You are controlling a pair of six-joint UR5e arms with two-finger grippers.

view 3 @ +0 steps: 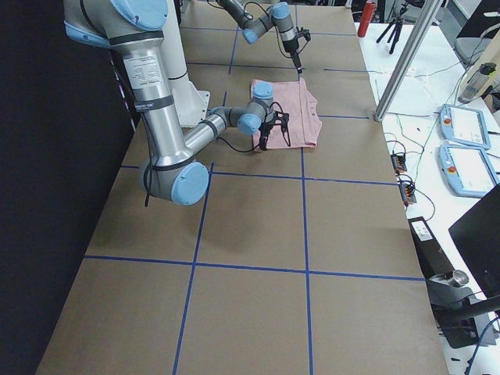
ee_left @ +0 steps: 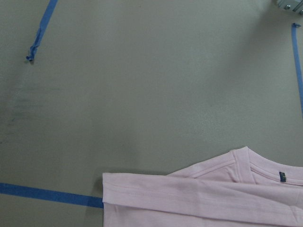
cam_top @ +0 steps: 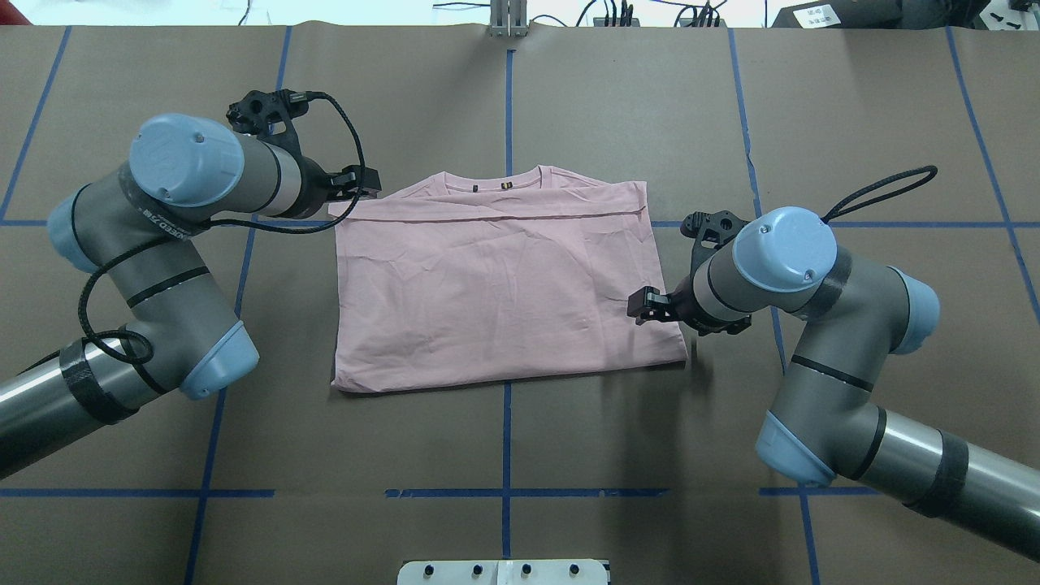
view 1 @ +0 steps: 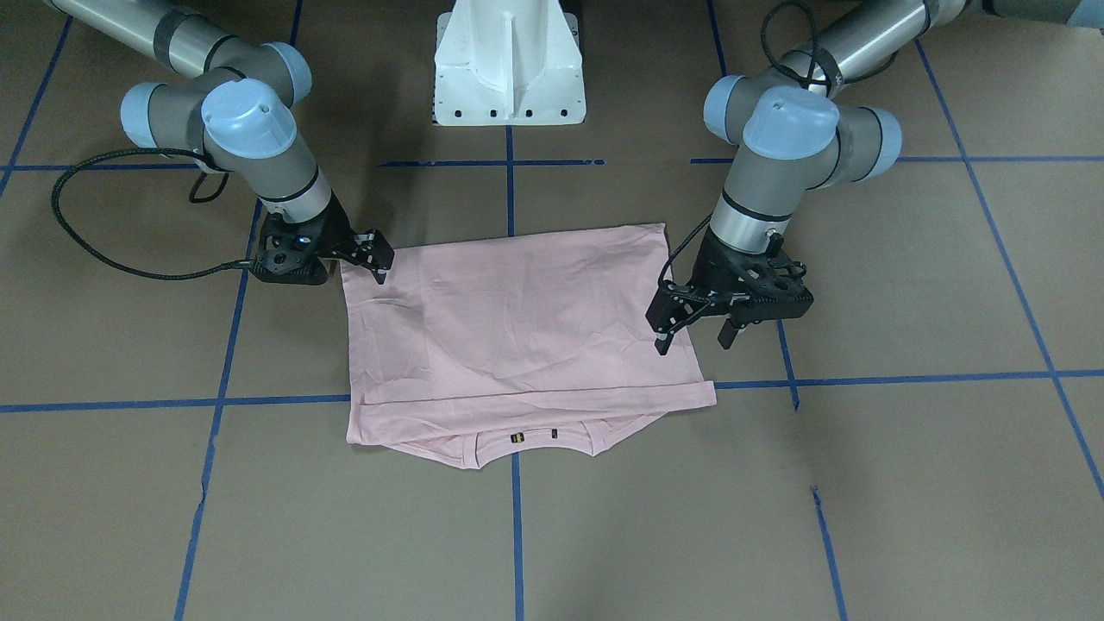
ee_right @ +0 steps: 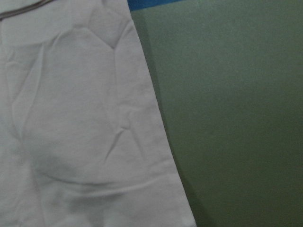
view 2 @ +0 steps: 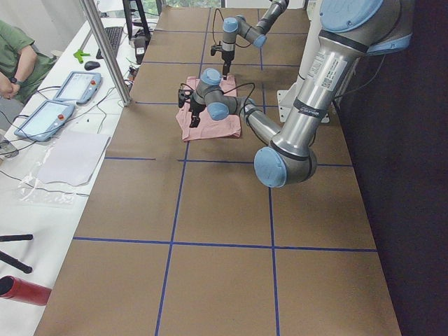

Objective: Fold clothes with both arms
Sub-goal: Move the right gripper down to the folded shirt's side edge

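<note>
A brown table (cam_top: 569, 97) marked into squares by blue tape (cam_top: 507, 106) fills the scene. The left arm (cam_top: 162, 268) reaches in from the left and the right arm (cam_top: 837, 325) from the right, each bent at the elbow toward the middle. Between them the shirt (cam_top: 496, 292) lies flat on the table at its centre, folded into a rough rectangle with the plain pink side up. A folded band runs along its far edge, and the collar (cam_top: 504, 180) shows beyond that band, on the side away from the robot. The white pedestal (view 1: 509, 69) stands at the near edge, just short of the shirt. The left gripper (view 1: 694, 339) hangs over the shirt's left edge toward the far corner, its two fingers spread well apart with nothing between them. The right gripper (view 1: 375, 259) sits at the shirt's right edge toward the near corner. Its fingers are apart, but I cannot tell whether they touch the cloth.
</note>
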